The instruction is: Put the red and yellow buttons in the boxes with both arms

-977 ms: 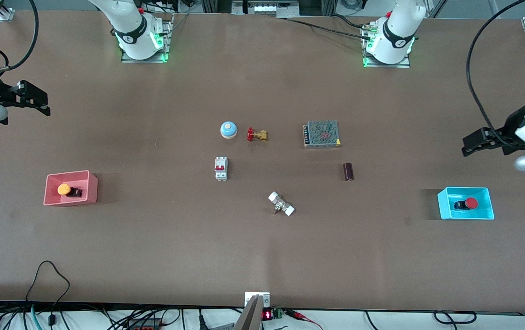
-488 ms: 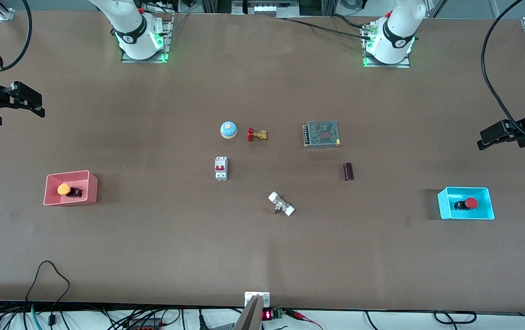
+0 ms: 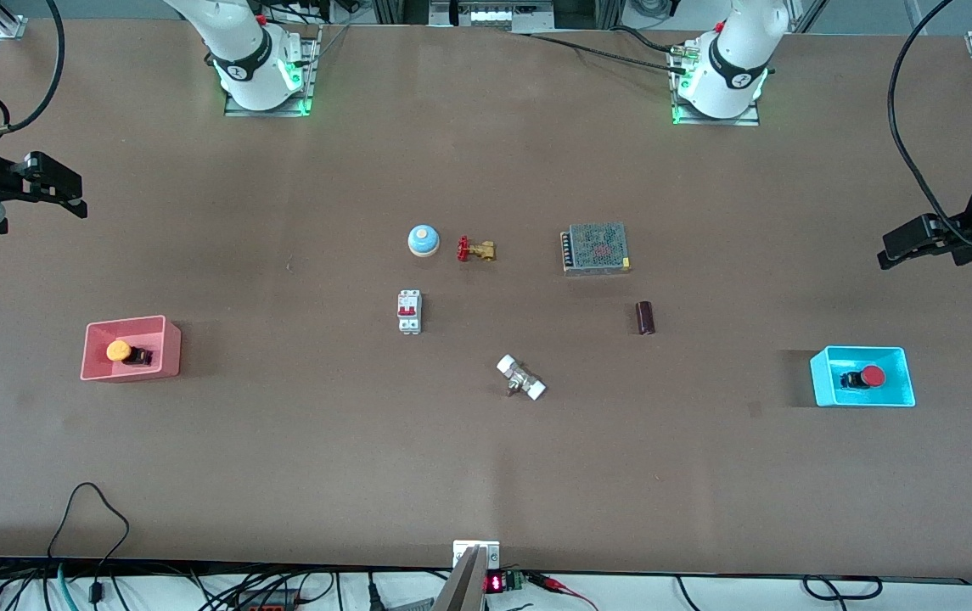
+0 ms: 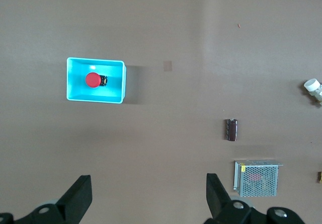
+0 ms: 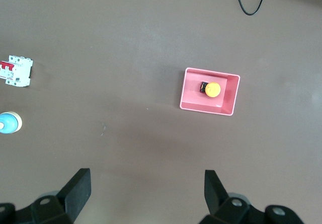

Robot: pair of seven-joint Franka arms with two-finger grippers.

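red-capped button point(image 3: 873, 376), round cap on black square body, lies in cyan plastic bin point(image 3: 903, 392) | yellow-orange-capped button point(image 3: 120, 351) lies in pink-red bin point(image 3: 170, 361) | left gripper point(image 3: 893, 253) up over table's point(image 3: 486, 475) matte brown top at left arm's end, spread wide, empty | right gripper point(image 3: 70, 191) likewise at right arm's end

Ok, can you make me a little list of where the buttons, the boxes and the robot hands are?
yellow button: in the pink box
red button: in the cyan box
pink box: at the right arm's end of the table
cyan box: at the left arm's end
left gripper: open, empty, up over bare table
right gripper: open, empty, up over bare table
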